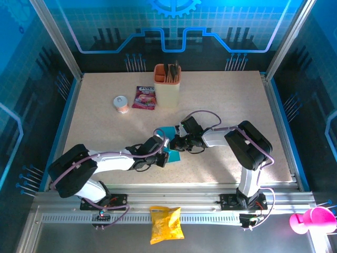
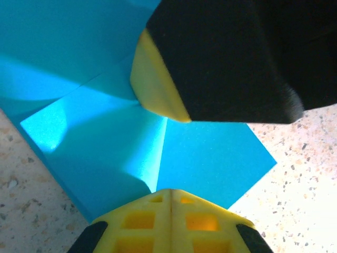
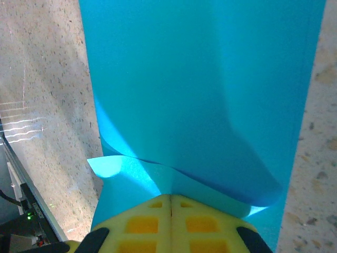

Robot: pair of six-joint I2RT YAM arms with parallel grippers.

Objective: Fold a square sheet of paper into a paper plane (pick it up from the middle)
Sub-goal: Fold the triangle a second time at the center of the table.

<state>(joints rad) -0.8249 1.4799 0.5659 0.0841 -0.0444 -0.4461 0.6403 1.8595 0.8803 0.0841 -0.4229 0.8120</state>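
The speckled tabletop (image 1: 237, 100) (blue-lit walls (image 1: 105, 26) around) bore the square sheet of paper (image 1: 172, 156); left gripper (image 2: 171, 196) and right gripper (image 3: 171, 200) clamped it.

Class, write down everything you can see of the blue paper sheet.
The sheet is thin, plain bright-blue paper, matte with a slight sheen. It is partly folded, with creases and a curled flap, and lies on the speckled table, just front of centre. The left gripper and right gripper, both shut, seem to pinch raised folds at their tips.

a lab test cell: aluminium-framed speckled table (image 1: 226, 95) walled by blue printed panels (image 1: 210, 21).
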